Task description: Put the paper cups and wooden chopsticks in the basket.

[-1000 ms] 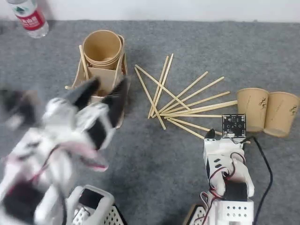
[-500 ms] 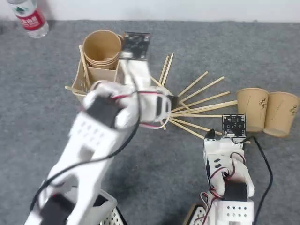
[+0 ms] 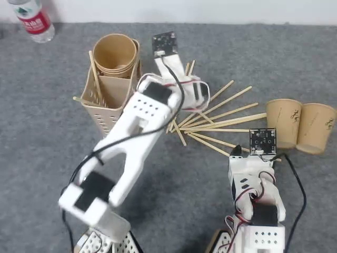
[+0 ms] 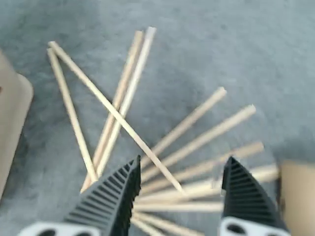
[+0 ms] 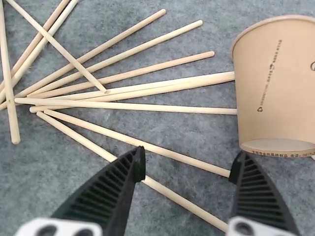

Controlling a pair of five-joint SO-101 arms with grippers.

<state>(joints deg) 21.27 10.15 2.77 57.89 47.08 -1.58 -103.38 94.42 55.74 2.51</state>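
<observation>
The left claw (image 4: pixel 182 164) is partly open, held over the fan of chopsticks (image 4: pixel 116 117) scattered on the grey tabletop (image 3: pixel 184 179). Several sticks cross under the gap between its jaws, and more reach out ahead of it. Off to one side of this claw stands the basket (image 3: pixel 102 110), already holding stacked cups (image 3: pixel 115 52) and a stick or two.

The right claw (image 5: pixel 190 155) is open and holds nothing. It sits over the near ends of the chopsticks, with two long sticks running across beneath its jaws. One of the two loose paper cups (image 5: pixel 275 88) rests just beyond one jaw, touching the stick tips; the second cup (image 3: pixel 315 127) is right beside the first. A bottle (image 3: pixel 32 18) stands to the left of the basket, a little further back.
</observation>
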